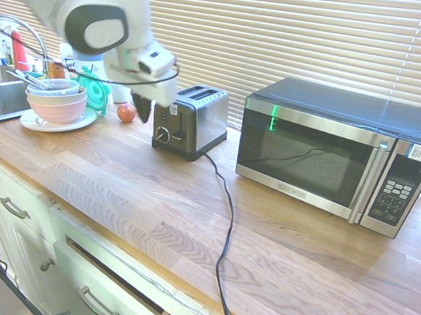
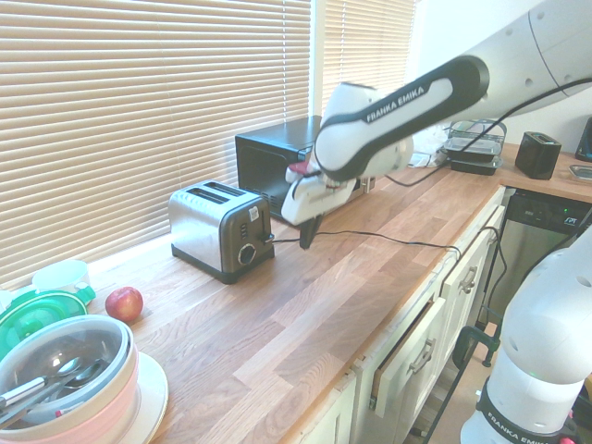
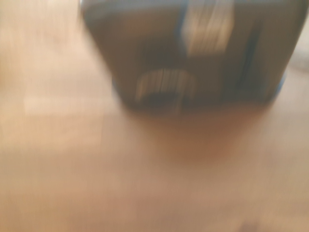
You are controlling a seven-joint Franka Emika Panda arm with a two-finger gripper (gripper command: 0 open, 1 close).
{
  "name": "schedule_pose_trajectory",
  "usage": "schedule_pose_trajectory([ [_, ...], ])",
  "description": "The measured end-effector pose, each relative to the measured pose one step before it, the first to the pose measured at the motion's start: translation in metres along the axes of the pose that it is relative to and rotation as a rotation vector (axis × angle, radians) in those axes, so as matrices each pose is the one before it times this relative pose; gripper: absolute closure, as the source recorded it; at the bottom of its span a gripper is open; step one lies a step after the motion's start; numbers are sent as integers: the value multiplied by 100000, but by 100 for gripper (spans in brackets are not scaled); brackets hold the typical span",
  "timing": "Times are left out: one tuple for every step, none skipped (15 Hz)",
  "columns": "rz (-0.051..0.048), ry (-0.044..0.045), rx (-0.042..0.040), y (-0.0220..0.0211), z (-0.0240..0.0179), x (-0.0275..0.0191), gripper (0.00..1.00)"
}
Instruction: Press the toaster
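A white Franka arm hangs its gripper (image 2: 307, 233) over a wooden kitchen counter (image 1: 191, 214), its dark fingers pressed together on nothing and pointing steeply down. The two-slot toaster (image 1: 193, 121) — brushed steel sides, black ends and top — stands on the counter in front of the closed window blinds (image 1: 293, 33), between a red apple (image 1: 126, 112) and a steel-and-black microwave (image 1: 338, 154). In the second exterior view the gripper is in the air just beside the toaster's control end, apart from it; that end carries a round knob (image 2: 246, 256) low down and a white sticker (image 2: 253, 212) near the top. In the first exterior view the fingers hang just left of the same end of the toaster, clear of it. A black cord (image 1: 223, 224) runs from the toaster across the counter and over its front edge. Beyond the apple, pink stacked bowls (image 1: 56, 103) sit on a white plate (image 1: 56, 122), the top bowl holding metal utensils (image 2: 46, 381); a green lid (image 2: 37, 314) lies behind them, near the sink (image 1: 0, 93) with its curved tap. A drawer (image 1: 109, 292) under the counter stands slightly pulled out. The wrist view is heavily blurred — it shows only the toaster's dark end (image 3: 193, 53), with the pale round knob, above bare wood
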State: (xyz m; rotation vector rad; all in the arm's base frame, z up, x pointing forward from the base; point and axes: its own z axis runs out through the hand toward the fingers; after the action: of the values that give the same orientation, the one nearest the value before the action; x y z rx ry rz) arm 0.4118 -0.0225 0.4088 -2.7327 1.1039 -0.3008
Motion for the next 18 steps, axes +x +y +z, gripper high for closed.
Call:
schedule_pose_trajectory([
  [275,-944,-1605,651,1273,-843,100],
  [375,-506,-692,426,506,-246,100],
  [399,-7,-122,180,44,46,100],
  [443,189,87,152,-130,128,100],
  [11,21,-3,52,-24,8,100],
  [-37,-15,-25,100,5,-105,100],
  [-33,150,95,125,-76,-154,0],
  [-2,60,162,121,-122,-205,0],
  [-194,262,212,117,-216,-267,0],
  [-202,525,409,101,-286,-217,0],
  [-455,-142,-48,44,-178,-314,0],
  [-587,-515,-417,-96,-127,-344,0],
  [-542,-600,-572,-134,-101,-300,0],
  [-482,-654,-654,-128,-9,-284,0],
  [-221,-329,-323,-61,-23,-149,0],
  [-19,-445,-295,16,7,-78,0],
  [30,-221,-104,1,6,-41,0],
  [38,-54,39,-18,-2,-22,0],
])
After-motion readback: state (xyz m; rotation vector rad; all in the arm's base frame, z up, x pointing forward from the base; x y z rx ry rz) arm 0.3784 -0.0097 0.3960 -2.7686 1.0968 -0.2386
